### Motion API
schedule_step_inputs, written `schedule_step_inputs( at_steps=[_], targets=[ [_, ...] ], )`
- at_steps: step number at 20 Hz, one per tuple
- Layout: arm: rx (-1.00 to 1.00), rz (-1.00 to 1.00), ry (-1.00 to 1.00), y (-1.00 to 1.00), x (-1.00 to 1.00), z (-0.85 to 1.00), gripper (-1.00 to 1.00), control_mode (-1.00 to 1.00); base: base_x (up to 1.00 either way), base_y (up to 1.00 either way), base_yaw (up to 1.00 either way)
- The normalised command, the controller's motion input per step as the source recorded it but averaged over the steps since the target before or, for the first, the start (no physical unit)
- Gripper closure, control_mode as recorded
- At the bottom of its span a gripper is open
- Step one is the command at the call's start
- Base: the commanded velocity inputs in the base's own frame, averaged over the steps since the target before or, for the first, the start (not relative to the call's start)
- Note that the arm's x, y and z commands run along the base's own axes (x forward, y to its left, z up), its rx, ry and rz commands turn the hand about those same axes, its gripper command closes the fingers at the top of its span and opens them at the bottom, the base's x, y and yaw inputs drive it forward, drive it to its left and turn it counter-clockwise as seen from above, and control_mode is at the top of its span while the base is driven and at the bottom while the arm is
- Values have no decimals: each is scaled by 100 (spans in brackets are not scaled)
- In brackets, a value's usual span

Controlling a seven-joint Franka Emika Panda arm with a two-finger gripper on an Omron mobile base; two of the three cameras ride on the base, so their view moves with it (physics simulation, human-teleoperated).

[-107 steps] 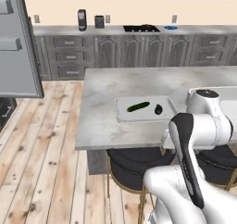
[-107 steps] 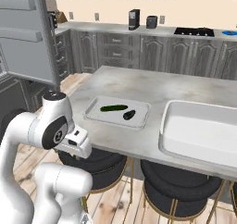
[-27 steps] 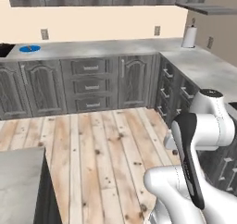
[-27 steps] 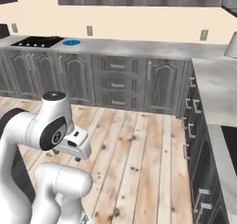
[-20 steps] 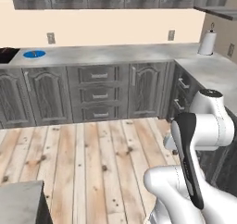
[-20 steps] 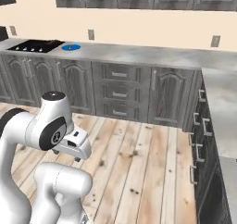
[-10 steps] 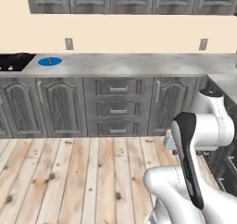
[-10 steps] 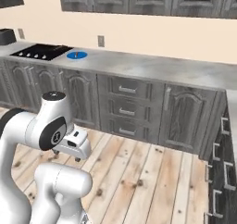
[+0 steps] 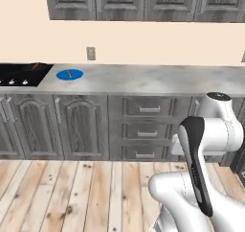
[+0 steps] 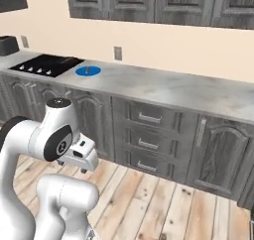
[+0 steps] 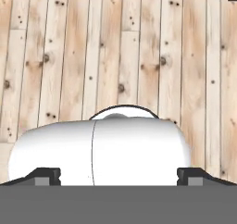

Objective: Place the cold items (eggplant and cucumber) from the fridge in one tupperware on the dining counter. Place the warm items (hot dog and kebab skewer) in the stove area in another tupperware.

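The robot has turned away from the island. Now a round blue plate [image 9: 69, 75] sits beside the black stove [image 9: 21, 74] on the grey stone counter's [image 9: 158, 80] left end. The gripper [image 11: 118, 174] is wide open, holding nothing. Warm food comes next.

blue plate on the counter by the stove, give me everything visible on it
The blue plate is a small, flat, round, bright blue dish lying level on the grey stone-look counter, just right of the black cooktop and apart from it. One short thin item, reddish brown, lies across its middle; too small to identify. It sits near the wall, below and left of the wall outlet. Nothing else touches it.
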Motion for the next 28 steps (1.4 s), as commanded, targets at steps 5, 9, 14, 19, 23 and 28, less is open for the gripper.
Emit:
schedule_step_inputs(
  at_steps=[5, 9, 14, 19, 23, 28],
  targets=[
    [0, 0, 0, 0, 0, 0, -100, 100, 100, 77, 0],
    [0, 0, 0, 0, 0, 0, -100, 100, 100, 71, 0],
    [0, 0, 0, 0, 0, 0, -100, 100, 100, 64, 0],
    [0, 0, 0, 0, 0, 0, -100, 100, 100, 66, 0],
    [0, 0, 0, 0, 0, 0, -100, 100, 93, 65, 0],
    [0, 0, 0, 0, 0, 0, -100, 100, 72, 58, 0]
  ],
)
